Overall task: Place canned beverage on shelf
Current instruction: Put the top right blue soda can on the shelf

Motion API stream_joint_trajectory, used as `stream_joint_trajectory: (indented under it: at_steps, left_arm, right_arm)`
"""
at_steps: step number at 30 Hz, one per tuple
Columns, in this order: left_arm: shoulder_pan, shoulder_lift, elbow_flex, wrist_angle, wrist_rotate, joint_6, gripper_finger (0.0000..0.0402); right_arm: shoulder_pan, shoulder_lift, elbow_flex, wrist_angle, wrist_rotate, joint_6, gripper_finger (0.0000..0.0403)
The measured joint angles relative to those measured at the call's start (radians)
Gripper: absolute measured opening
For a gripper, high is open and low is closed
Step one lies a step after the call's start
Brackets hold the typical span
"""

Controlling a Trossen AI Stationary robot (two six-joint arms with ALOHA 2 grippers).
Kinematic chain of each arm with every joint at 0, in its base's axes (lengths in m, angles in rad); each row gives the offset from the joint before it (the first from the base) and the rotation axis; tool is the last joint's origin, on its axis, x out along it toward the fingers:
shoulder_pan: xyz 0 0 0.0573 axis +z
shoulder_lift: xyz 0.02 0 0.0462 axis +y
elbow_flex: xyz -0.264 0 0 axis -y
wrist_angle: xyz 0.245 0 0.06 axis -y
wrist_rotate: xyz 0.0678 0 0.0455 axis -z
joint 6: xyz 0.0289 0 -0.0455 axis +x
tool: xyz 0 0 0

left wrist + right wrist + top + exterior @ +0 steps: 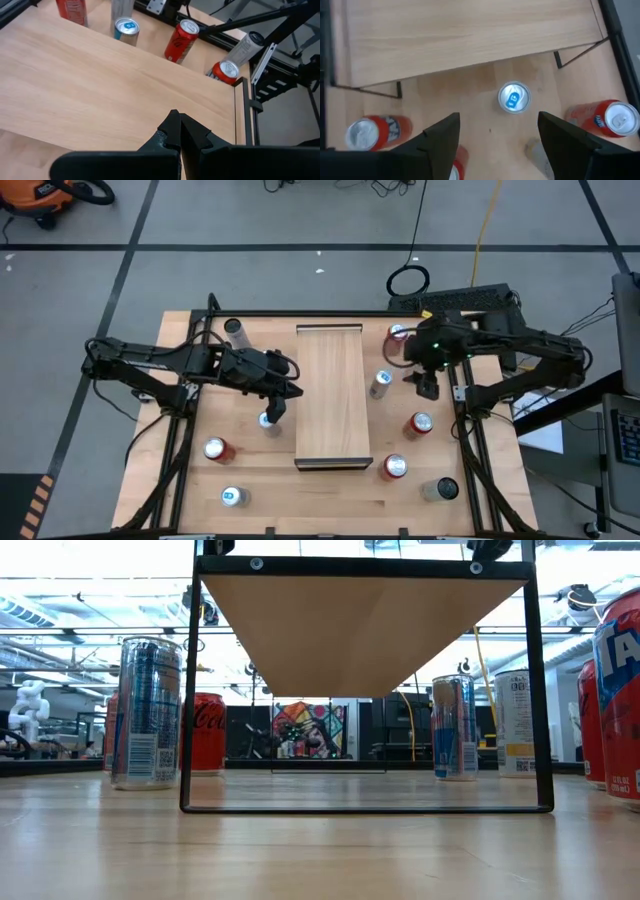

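Two arms over the table (250, 500). Right gripper (428, 387) hangs at about 3 o'clock from the shelf (330, 395), fingers (442, 135) spread apart, nothing between them. Right wrist view looks down on an upright silver can with blue tab (514, 97), just beside the shelf's long edge and clear of both fingers; same can in the high view (381, 383). Red cans flank it: both upright.

Left gripper (277, 408) sits at 9 o'clock from the shelf, fingers (172, 131) pressed together, empty, right by a blue-top can (268, 421).

Shelf runs 12-to-6 down the table centre, raised on a black frame (190, 690), top bare. Other cans stand around it, mostly on the 3 o'clock and 7 o'clock sides.
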Motion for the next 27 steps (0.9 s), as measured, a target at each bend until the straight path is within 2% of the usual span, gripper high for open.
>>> stream_joint_trajectory:
  at_steps: [14,22,27]
  left_arm:
    - [-0.028,0.000,0.000,0.006,-0.003,0.000,0.0000]
    - [-0.025,0.000,0.000,0.010,-0.039,0.000,0.0000]
    - [-0.013,0.000,0.000,0.010,-0.045,0.000,0.0000]
  right_arm:
    - [-0.139,-0.053,0.000,0.074,-0.025,-0.299,0.0247]
    - [-0.252,-0.016,0.000,0.108,-0.134,-0.308,0.0247]
    - [-0.302,0.013,0.000,0.111,-0.135,-0.273,0.0247]
